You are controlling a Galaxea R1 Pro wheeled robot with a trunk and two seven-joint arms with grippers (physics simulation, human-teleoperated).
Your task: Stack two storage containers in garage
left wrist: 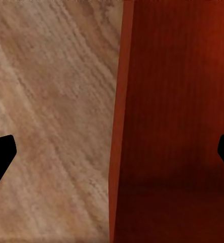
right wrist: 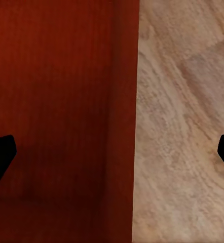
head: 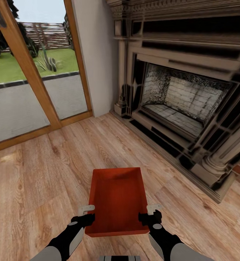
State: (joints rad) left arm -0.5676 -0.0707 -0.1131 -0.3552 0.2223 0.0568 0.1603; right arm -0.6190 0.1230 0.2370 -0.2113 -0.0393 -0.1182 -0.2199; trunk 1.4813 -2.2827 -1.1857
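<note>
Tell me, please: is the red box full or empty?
Empty. In the head view the open-topped red box shows only its bare red bottom, with nothing inside. Both wrist views also show plain red inner walls.

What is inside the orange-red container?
The container looks empty: only its bare red bottom and inner walls show. The near inner wall is hidden by its rim.

You look along the left gripper and you see its two black fingertips at the two edges, wide apart. Between them stands the thin wall of the orange-red rectangular storage container. One fingertip is on the side of the container's red inside, the other over the light wood-plank floor. Neither fingertip visibly touches the wall.
</note>
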